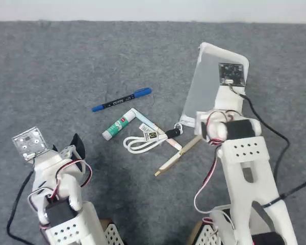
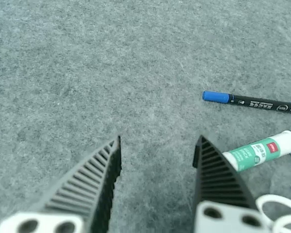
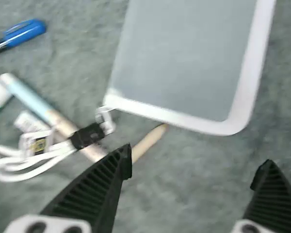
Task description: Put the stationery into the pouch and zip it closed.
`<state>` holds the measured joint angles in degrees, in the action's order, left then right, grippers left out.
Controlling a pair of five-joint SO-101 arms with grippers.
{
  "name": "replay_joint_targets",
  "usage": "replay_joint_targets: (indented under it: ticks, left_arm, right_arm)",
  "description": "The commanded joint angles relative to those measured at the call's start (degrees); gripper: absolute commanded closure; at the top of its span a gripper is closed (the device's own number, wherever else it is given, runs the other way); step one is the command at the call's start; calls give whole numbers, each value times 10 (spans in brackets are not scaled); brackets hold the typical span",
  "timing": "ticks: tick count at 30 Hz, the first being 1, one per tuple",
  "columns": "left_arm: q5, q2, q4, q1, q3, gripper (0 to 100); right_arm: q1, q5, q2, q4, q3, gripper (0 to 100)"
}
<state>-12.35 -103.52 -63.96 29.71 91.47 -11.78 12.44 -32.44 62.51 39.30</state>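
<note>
Left claw (image 2: 159,141) partly open, holding nothing; right claw (image 3: 199,158) gaping wide, also empty, hovering by pouch (image 3: 184,58) corner. Glue stick (image 1: 117,126), pencil (image 1: 177,155), marker (image 1: 121,99) lying loose on carpet (image 1: 66,61) (nothing packed yet); pouch lying beyond, packing and zipping remaining.

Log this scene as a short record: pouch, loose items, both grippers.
pouch: translucent grey flat pouch with white edging, lying on the grey carpet
loose stationery: blue-capped black marker, green-and-white glue stick, pale slim pen, wooden pencil, white coiled cable, all outside the pouch
left gripper: open, empty, over bare carpet beside the glue stick
right gripper: open, empty, by the pouch's edge
</note>
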Motion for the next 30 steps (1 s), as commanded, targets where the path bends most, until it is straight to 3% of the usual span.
replay_joint_targets:
  ticks: [1, 8, 12, 19, 25, 30]
  left_arm:
    - [-5, -10, 21, 0, -9, 765]
    - [-5, -10, 21, 0, -8, 765]
    - [-5, -10, 21, 0, -8, 765]
    - [-5, -10, 21, 0, -8, 765]
    - [-5, -10, 21, 0, -8, 765]
    - [-5, -10, 21, 0, -8, 765]
  right_arm:
    - [-76, 82, -25, 50, -66, 628]
    - [-186, 234, -24, -18, -34, 627]
    - [-191, 241, -23, -91, 5, 629]
    - [-214, 244, 65, -91, -33, 629]
    - [-211, 300, 204, -90, -123, 632]
    - [-205, 331, 298, -91, -188, 742]
